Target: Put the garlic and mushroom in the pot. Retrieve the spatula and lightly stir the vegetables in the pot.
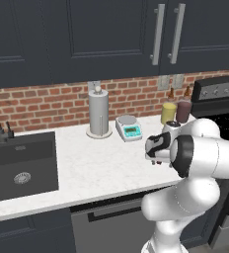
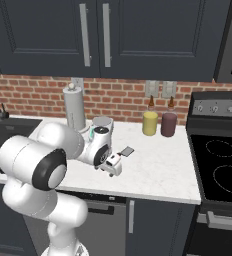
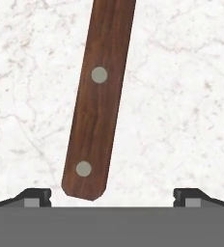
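Claw (image 3: pixel 112 195) spread wide, gripping nothing — spatula (image 3: pixel 99 101) handle between its fingertips on the counter (image 3: pixel 181 96)

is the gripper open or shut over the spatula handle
Open. In the hand view the two fingertips stand far apart at the bottom, and the spatula handle lies flat on the counter between them, ungripped.

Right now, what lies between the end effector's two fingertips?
In the hand view, the spatula handle's rounded end lies between the open end effector's tips, nearer the left tip, untouched. Bare white counter fills the remaining gap.
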You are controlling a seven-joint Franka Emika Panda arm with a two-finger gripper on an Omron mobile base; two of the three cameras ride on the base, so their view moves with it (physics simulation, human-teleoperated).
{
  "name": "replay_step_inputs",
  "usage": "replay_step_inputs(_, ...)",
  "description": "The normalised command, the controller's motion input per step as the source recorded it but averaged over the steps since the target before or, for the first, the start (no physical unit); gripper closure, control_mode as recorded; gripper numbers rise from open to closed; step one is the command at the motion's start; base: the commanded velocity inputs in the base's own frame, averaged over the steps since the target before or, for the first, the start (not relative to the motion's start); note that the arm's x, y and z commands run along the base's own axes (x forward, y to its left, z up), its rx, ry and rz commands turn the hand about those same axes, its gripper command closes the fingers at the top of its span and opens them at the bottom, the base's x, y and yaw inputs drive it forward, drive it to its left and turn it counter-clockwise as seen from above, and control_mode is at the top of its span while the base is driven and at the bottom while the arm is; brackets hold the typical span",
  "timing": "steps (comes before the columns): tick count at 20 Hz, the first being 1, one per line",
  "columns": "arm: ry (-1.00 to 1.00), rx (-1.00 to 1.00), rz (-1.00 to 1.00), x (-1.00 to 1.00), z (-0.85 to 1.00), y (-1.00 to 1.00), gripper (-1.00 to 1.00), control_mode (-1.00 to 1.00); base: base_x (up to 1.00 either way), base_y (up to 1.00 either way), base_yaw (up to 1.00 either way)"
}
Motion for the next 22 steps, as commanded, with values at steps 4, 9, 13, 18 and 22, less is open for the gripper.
replay_step_inputs(4,0.01,0.07,0.00,0.22,0.00,0.00,-1.00,-1.00,0.00,0.00,0.00)
replay_step_inputs(9,0.00,0.06,0.00,0.22,-0.03,0.00,-1.00,-1.00,0.00,0.00,0.00)
replay_step_inputs(13,0.00,0.02,0.00,0.18,-0.09,0.00,-1.00,-1.00,0.00,0.00,0.00)
replay_step_inputs(18,0.00,0.00,0.00,0.11,-0.21,0.00,-1.00,-1.00,0.00,0.00,0.00)
replay_step_inputs(22,0.00,0.00,0.00,0.11,-0.24,0.00,-1.00,-1.00,0.00,0.00,0.00)
